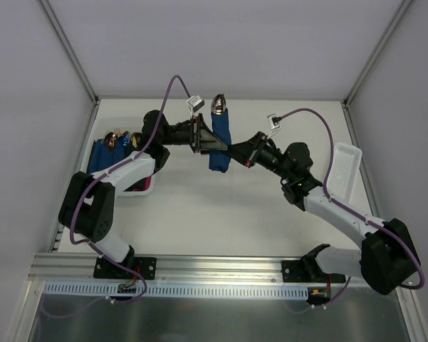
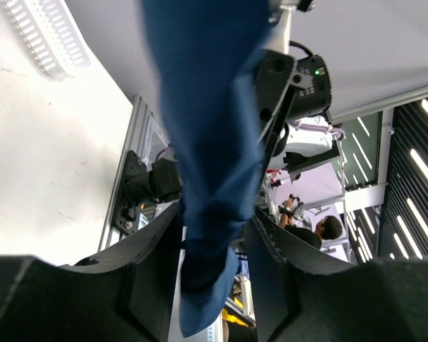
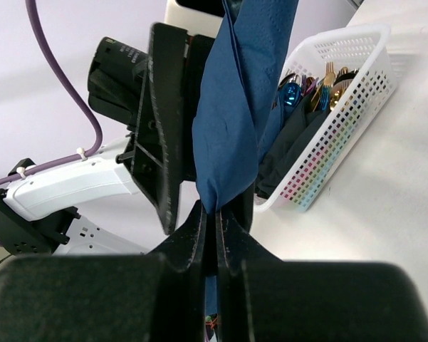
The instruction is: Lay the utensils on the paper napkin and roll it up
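Note:
The paper napkin [image 1: 219, 146] is a dark navy roll held level above the table's far middle. One silver-grey utensil head [image 1: 218, 105] sticks out of its far end; the other utensils are hidden inside. My left gripper [image 1: 205, 137] reaches in from the left, its jaws around the roll's middle. In the left wrist view the roll [image 2: 206, 142] fills the gap between the fingers [image 2: 217, 214]. My right gripper [image 1: 236, 152] comes from the right and is pinched tight on the roll's right edge, jaws [image 3: 215, 214] nearly closed.
A white basket [image 1: 100, 153] at the far left holds narrow blue bundles with copper-gold tips [image 1: 117, 139]; it also shows in the right wrist view [image 3: 342, 100]. A white perforated tray [image 1: 345, 171] lies at the right edge. White walls enclose the table.

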Robot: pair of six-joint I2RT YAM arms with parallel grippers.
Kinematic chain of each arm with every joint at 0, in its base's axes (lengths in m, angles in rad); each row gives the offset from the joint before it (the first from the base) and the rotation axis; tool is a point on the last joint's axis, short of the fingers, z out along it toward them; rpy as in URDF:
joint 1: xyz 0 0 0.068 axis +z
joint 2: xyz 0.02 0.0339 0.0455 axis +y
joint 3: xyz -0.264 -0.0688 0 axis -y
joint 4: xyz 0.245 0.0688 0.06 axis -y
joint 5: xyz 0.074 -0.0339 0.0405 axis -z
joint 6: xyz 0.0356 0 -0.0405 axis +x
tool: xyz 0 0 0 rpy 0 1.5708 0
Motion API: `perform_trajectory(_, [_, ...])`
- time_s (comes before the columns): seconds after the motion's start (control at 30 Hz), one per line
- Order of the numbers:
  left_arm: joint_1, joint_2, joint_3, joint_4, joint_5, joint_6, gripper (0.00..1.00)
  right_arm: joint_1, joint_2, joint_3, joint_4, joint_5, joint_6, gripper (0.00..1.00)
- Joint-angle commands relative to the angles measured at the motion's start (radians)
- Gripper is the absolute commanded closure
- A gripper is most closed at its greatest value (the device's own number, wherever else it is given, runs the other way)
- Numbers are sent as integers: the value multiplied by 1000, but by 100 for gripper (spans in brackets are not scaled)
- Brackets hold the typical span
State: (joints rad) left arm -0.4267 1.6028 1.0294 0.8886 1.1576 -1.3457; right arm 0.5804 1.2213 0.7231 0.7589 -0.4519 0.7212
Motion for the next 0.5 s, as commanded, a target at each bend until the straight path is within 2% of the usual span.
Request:
perform_trajectory(0.0, [-4, -17, 3, 127, -18, -50, 60, 4, -29, 3, 115, -10, -11, 100])
perform_trajectory(0.2, [-4, 8, 21, 210, -12, -122, 52, 4, -57, -13, 86, -5, -29, 100])
perform_trajectory(0.47, [-7, 14, 31, 174, -3, -102, 75, 2, -59, -8, 83, -2, -34, 100])
